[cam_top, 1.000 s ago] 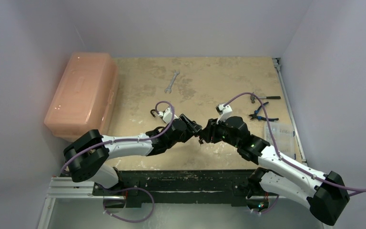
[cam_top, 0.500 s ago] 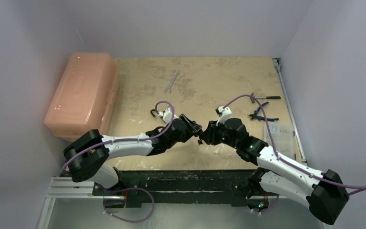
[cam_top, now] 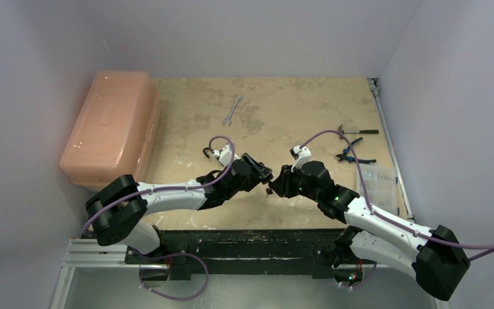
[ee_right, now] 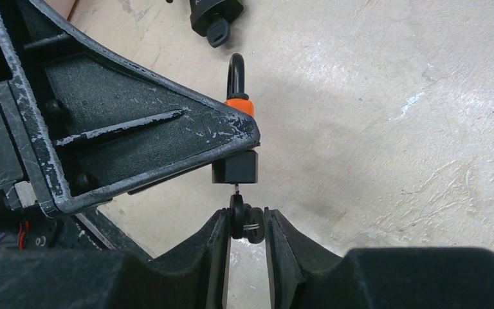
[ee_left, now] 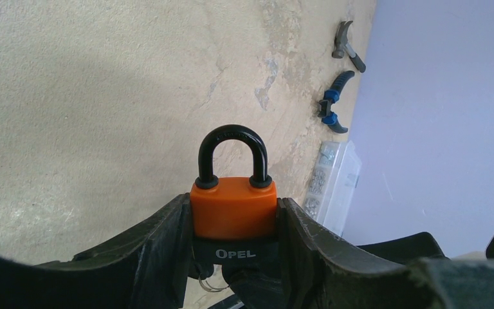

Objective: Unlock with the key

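The right gripper [ee_right: 245, 225] has been narrowing over the last second, and its two fingers are still closing around the head of the key [ee_right: 238, 215]. They do not pinch it yet, though the key ring and shadow between them make it hard to judge how small the gap is. In the overhead view the right arm has also crept slightly left, toward its partner. The left gripper [cam_top: 264, 174] has not changed: it stays clamped on the orange body of the padlock [ee_left: 233, 209], holding it off the counter [cam_top: 283, 109] near the middle of the near edge, with the black loop pointing away and the keyhole end facing the right gripper. The key's blade runs straight up into the black base of the padlock, so it seems to be seated. Both legs of the loop are still sunk in the body, so the padlock is not yet open. With the key about to be grasped, the insertion looks finished and what probably remains is a turn of the right wrist while the left arm holds steady.
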Motion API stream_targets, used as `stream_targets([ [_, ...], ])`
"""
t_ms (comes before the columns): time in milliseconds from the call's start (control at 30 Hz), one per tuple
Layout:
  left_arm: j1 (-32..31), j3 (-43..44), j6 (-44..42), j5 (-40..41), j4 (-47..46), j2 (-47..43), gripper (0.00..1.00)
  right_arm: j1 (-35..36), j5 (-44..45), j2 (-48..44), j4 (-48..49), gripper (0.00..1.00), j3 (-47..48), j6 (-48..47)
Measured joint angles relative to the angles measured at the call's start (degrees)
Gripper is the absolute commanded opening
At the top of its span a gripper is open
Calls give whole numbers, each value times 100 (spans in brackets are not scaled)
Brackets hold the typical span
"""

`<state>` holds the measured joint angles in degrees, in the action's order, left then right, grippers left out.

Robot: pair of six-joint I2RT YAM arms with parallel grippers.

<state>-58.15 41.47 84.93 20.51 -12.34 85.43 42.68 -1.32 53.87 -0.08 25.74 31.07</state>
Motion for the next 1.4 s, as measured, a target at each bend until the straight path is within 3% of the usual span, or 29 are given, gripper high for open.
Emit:
stream_targets([
  [100, 0, 0, 0, -11, 0, 0, 0, 0, -13, 28, 52, 26, 0, 4],
  [267, 4, 0, -2, -13, 2, 0, 0, 2, -96, 96, 151, 0, 0, 48],
  [800, 83, 0, 0, -72, -57, 151, 0, 2, 31, 424, 221, 0, 101, 485],
  [1100, 201, -2, 0, 15, -197, 195, 0, 2, 201, 920, -70, 0, 621, 411],
  [1400, 223, -11, -52, 74, -184, 195, 0, -177, -125, 1062, 66, 0, 645, 457],
])
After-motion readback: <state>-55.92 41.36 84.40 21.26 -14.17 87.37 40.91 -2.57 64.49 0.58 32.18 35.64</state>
